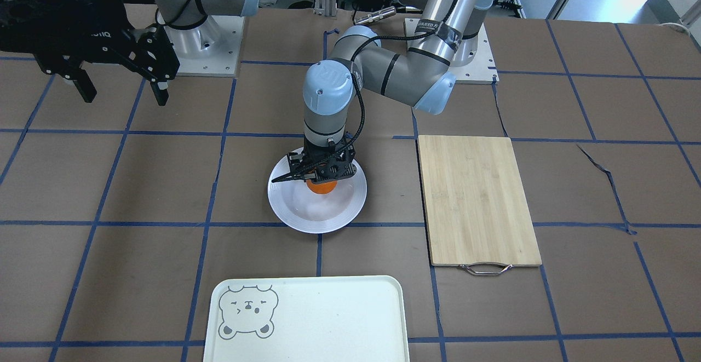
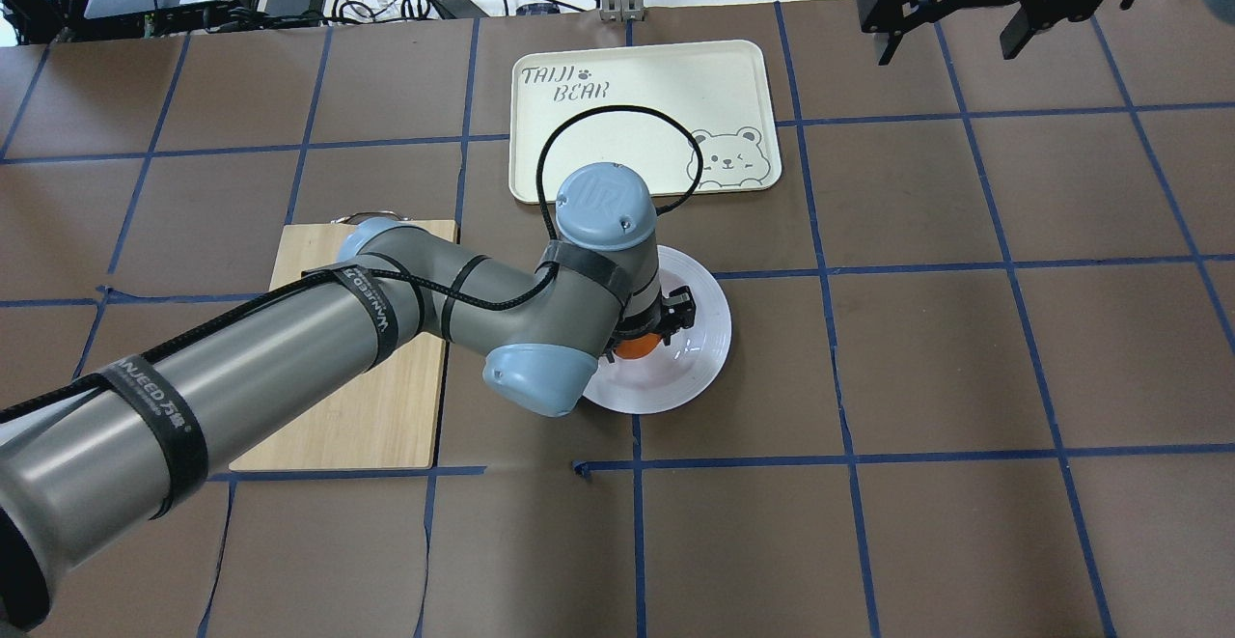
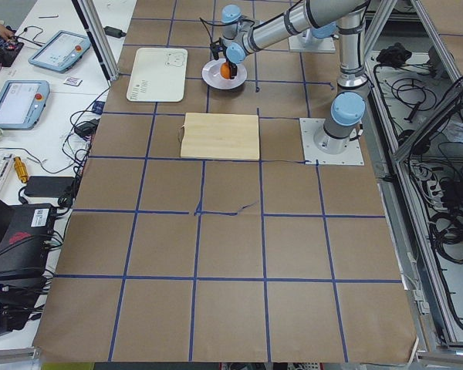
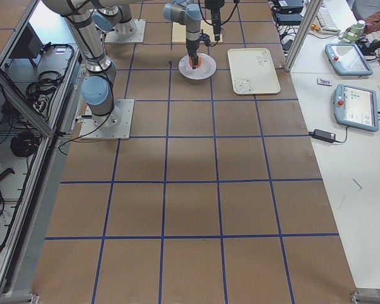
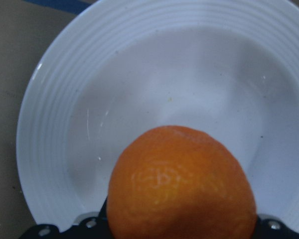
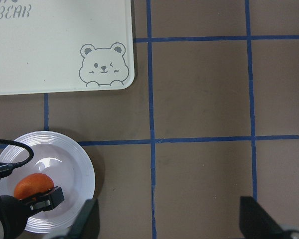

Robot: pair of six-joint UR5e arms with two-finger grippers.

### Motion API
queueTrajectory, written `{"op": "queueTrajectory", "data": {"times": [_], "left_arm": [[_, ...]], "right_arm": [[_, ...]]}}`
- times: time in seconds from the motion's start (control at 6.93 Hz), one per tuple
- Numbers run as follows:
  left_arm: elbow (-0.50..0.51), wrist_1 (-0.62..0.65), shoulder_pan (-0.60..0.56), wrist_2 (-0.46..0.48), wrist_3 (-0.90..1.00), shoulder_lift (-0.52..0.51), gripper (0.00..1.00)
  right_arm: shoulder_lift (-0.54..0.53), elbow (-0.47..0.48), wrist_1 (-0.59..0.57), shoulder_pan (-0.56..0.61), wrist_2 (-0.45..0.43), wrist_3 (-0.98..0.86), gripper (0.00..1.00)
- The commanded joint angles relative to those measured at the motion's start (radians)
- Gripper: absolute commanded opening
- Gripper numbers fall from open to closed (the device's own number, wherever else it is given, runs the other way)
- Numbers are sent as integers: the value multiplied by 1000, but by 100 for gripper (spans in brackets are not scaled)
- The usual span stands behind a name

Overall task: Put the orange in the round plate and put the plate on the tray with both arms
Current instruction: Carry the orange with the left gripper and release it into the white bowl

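Brown paper with a blue tape grid covers the table (image 1: 164, 187), and all the task's things sit on it. I see the left gripper (image 1: 320, 177) pointing straight down over the round plate (image 1: 306, 214), its jaws closed around the orange (image 1: 322, 188). The left wrist camera shows the orange pinched between them, with the plate's sunken centre directly underneath. I cannot tell whether the fruit touches the dish or hangs just above it. The orange is roughly over the middle of the plate.

Beyond the jaws, away from the robot's base, lies the tray (image 1: 328, 318), near the plate but apart from it. A bamboo cutting board (image 1: 476, 197) lies out to the left gripper's own side, clear of the plate.

I see the right gripper (image 1: 125, 91) raised well off to the other side, its jaws spread wide with nothing between them. Its wrist camera looks down on the tray's bear corner and the plate.
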Motion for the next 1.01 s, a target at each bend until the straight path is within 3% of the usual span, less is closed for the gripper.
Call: {"op": "queueTrajectory", "data": {"times": [0.0,0.43,0.72,0.87], "left_arm": [[52,-26,-4,5,-3,-3,100],[174,-293,18,8,10,61,100],[349,-613,106,66,341,141,100],[413,-686,170,64,448,181,100]], "right_arm": [[4,1,-9,-8,34,0,100],[133,7,0,-5,57,-1,100],[165,118,-27,-5,265,25,100],[178,219,-144,-5,283,34,100]]}}
